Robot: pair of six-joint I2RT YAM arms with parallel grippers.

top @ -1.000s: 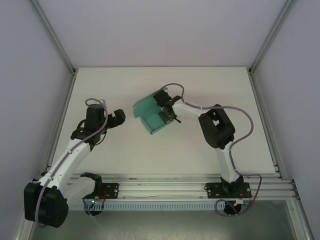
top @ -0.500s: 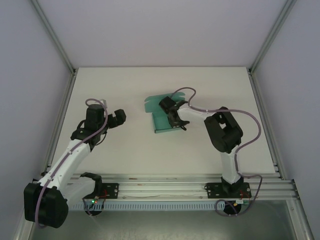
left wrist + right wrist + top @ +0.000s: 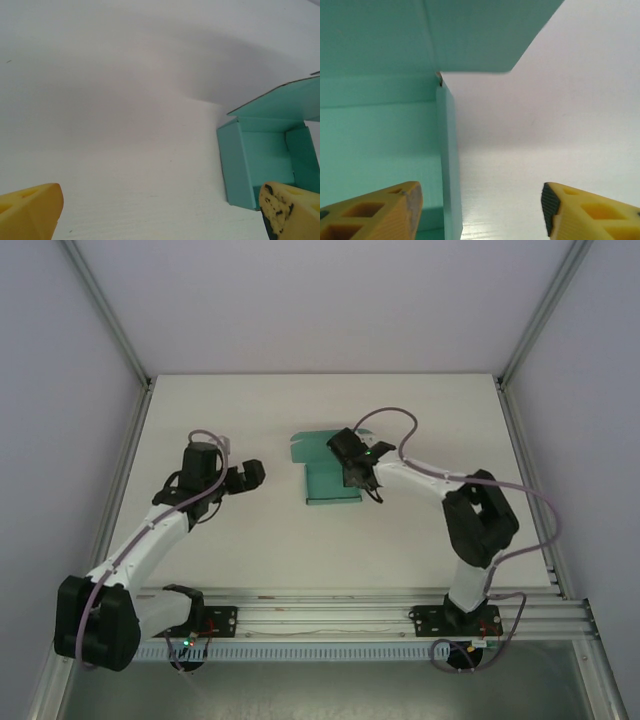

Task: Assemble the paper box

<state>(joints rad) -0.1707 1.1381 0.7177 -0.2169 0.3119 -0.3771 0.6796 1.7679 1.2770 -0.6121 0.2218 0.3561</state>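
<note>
White tabletop (image 3: 300, 550) lies under both your arms. Your right gripper (image 3: 363, 475) is spread, straddling the right wall of the teal-green thin-card paper box (image 3: 328, 483) and pinching nothing. Your left gripper (image 3: 250, 476), spread wide and empty, hovers well left of the box. Its lid flap is open at the far side.

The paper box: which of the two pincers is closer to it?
The right pincer: jaws apart, it straddles one side wall of the teal paper box. The left pincer, also open, hangs off to the box's other side, apart from it.
</note>
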